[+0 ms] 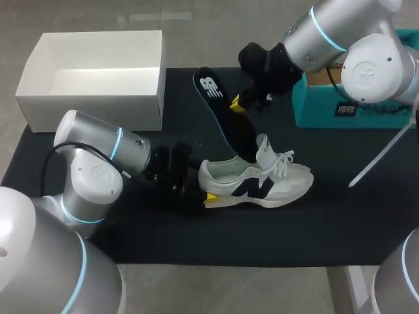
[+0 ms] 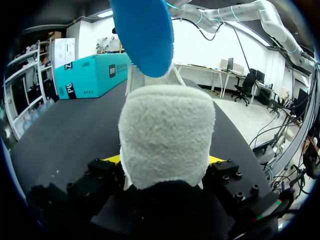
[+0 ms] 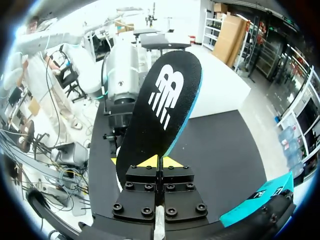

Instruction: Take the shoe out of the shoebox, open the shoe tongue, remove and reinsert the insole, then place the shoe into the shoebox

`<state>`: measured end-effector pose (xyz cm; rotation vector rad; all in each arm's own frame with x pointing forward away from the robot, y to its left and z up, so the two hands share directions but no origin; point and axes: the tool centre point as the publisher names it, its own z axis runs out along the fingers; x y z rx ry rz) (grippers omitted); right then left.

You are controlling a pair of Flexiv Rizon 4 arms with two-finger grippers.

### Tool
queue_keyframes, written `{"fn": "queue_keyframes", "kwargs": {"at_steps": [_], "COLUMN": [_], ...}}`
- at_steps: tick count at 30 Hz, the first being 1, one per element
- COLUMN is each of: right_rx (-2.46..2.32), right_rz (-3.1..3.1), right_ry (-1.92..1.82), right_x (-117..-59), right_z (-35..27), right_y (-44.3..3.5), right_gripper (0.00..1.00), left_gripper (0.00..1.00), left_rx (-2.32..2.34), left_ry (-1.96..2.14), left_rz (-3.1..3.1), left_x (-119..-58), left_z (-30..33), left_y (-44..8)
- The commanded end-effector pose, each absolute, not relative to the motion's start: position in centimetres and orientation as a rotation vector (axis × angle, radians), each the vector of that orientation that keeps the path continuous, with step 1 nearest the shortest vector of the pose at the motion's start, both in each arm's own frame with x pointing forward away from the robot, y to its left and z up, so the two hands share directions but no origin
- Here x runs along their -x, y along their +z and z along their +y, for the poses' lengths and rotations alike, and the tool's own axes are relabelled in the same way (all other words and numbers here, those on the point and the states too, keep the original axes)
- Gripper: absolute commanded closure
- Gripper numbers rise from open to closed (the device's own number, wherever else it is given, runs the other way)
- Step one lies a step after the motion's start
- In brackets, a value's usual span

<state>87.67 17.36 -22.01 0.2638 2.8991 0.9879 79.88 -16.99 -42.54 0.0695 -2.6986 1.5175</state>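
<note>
Head view: white-and-navy sneaker (image 1: pixel 258 182) already out of the white cardboard shoebox (image 1: pixel 91 108), sitting upright on the black worktop (image 1: pixel 327 222), tongue looking lifted. Sticking up out of the shoe mouth, a black foam insole with blue underside (image 1: pixel 221 111), lower end at or inside the opening, hard to say. Jaws of the right arm (image 1: pixel 327 33) clenched on the insole's edge; jaws of the left arm (image 1: pixel 98 163) clamped on the heel. Roughly midway, going by this: can't tell whether coming out or going back in. Boxing the shoe not done yet.

shoe (image 1: pixel 258 183): white, upright on its sole | insole (image 1: pixel 219 108): black, leaning out of shoe | shoebox (image 1: pixel 91 112): white, open
</note>
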Motion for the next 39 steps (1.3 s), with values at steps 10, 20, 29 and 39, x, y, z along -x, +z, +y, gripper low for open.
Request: {"fn": "queue_keyframes", "kwargs": {"at_steps": [10, 20, 29, 39], "right_rx": [-0.117, -0.117, -0.117, -0.117], "right_rz": [2.729, 2.729, 2.729, 2.729], "right_ry": [1.28, 1.28, 1.28, 1.28], "right_x": [-88.1, -88.1, -88.1, -88.1], "right_z": [16.9, 16.9, 16.9, 16.9], "right_y": [-18.2, -18.2, -18.2, -18.2], "right_gripper": [1.0, 1.0, 1.0, 1.0], "left_gripper": [1.0, 1.0, 1.0, 1.0], "left_rx": [-0.071, -0.071, -0.071, -0.071], "left_ry": [1.511, 1.511, 1.511, 1.511], "left_rz": [-2.702, -2.702, -2.702, -2.702], "left_x": [-79.9, -79.9, -79.9, -79.9], "left_z": [-17.1, -17.1, -17.1, -17.1], "left_y": [-42.6, -42.6, -42.6, -42.6]}}
